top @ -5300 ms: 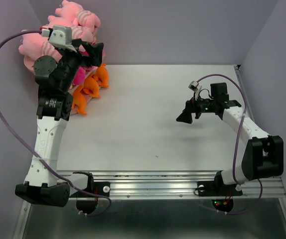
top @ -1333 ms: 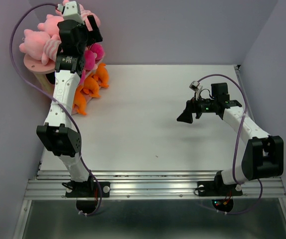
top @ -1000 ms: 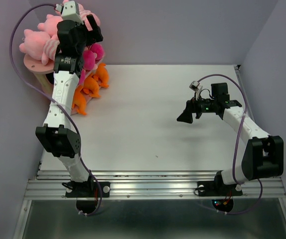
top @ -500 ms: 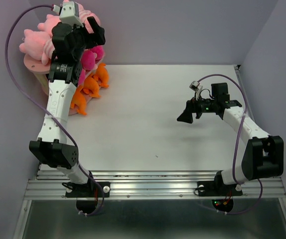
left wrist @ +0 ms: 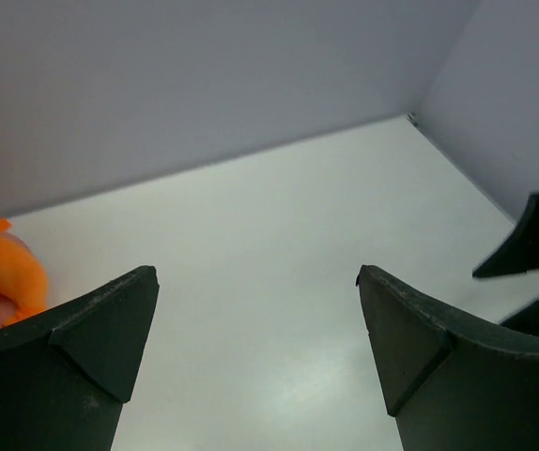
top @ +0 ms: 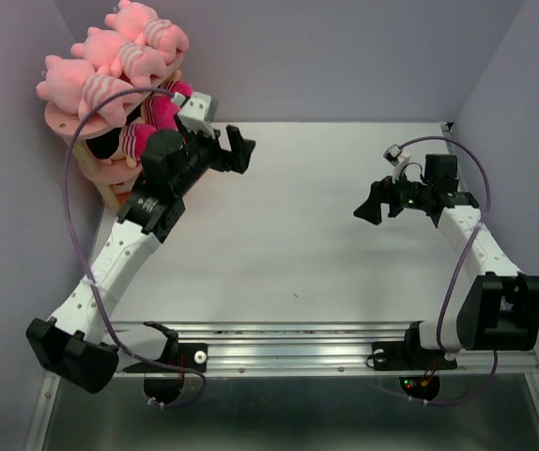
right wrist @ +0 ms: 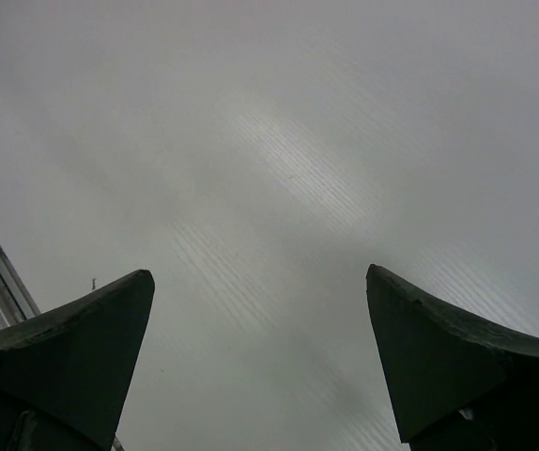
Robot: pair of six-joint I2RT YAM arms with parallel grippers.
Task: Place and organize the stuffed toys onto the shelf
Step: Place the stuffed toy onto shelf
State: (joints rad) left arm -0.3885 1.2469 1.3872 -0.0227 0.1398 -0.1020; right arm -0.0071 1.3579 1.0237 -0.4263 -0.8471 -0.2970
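The pink shelf (top: 63,117) stands in the far left corner. Several light pink striped animals (top: 119,56) crowd its top board. Dolls in magenta striped clothes (top: 157,108) sit on a lower board, partly behind my left arm. An orange toy (left wrist: 2,277) shows at the left edge of the left wrist view; the orange ones are hidden behind the arm in the top view. My left gripper (top: 237,150) (left wrist: 255,282) is open and empty, just right of the shelf over bare table. My right gripper (top: 371,205) (right wrist: 260,282) is open and empty at the right.
Grey walls enclose the white table (top: 298,244) at the back and both sides. A metal rail (top: 298,343) runs along the near edge. The right gripper's dark fingers (left wrist: 523,249) show at the right edge of the left wrist view.
My left arm has drawn back from the shelf's top and swung down and right over the table, gripper empty. My right gripper has shifted a little right and farther back.
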